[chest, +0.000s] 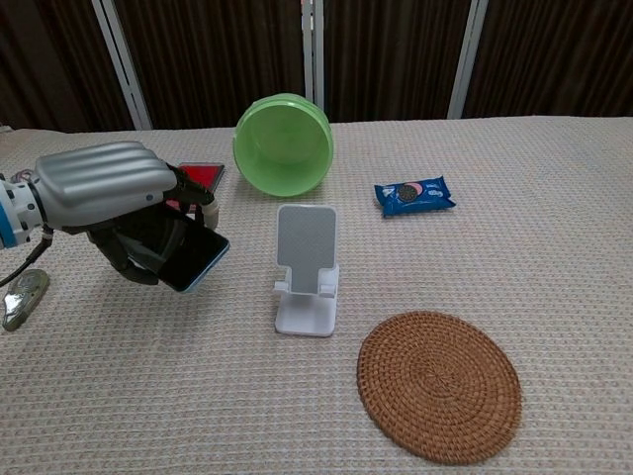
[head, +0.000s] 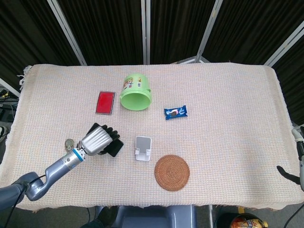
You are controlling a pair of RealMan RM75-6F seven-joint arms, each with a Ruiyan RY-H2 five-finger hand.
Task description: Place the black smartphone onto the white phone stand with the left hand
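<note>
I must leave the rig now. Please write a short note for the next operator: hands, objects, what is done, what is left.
Left hand: holds the black smartphone, lifted and tilted, to the left of the white phone stand.
Right hand: at the right table edge, barely in view; its state cannot be judged.
Done: phone picked up.
Left: move it right, set it on the empty stand, let go.

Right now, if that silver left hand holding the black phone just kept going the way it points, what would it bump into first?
Probably the white phone stand. The left hand grips the black smartphone with its free end aimed across the table toward the stand, and the woven cloth between them looks bare. Depth is hard to judge, so it could pass slightly in front.
</note>
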